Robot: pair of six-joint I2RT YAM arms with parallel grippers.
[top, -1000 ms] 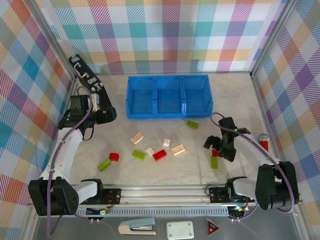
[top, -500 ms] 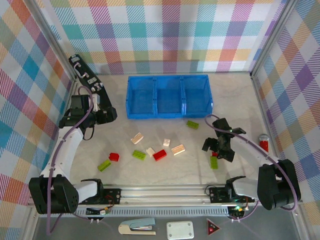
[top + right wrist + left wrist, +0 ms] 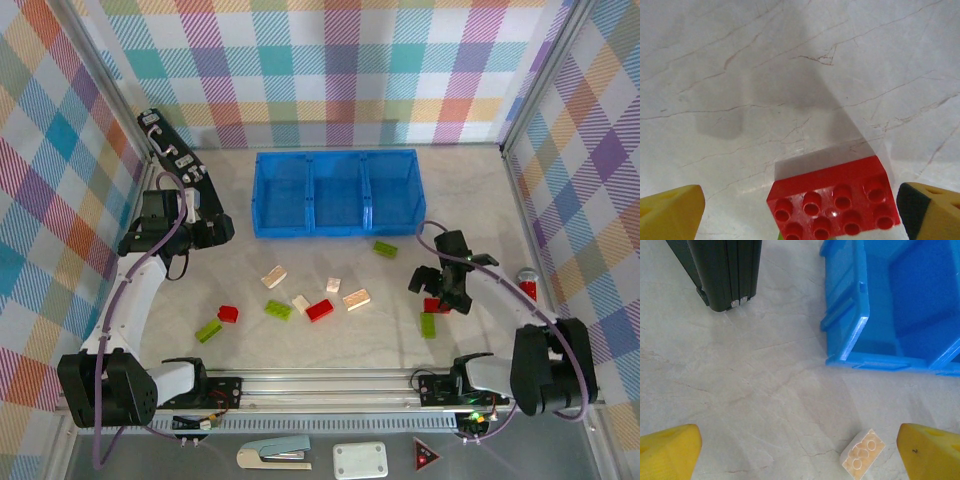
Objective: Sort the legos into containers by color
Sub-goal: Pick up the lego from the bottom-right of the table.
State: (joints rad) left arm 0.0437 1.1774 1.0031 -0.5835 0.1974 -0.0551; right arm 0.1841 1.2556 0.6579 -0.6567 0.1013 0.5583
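Blue tray (image 3: pixel 338 232) lies at the table's far middle. Right gripper (image 3: pixel 441 292) hovers, jaws wide, over a red brick (image 3: pixel 832 202) that sits off-centre toward one finger. It should centre itself first, then lower and close. Left gripper (image 3: pixel 212 232) gapes too, near a cream brick (image 3: pixel 862 454).

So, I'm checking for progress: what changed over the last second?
The right pincer drifted slightly left, then back right, open above the red brick; nothing grasped or released. The left pincer, the other bricks and the blue tray stayed put.
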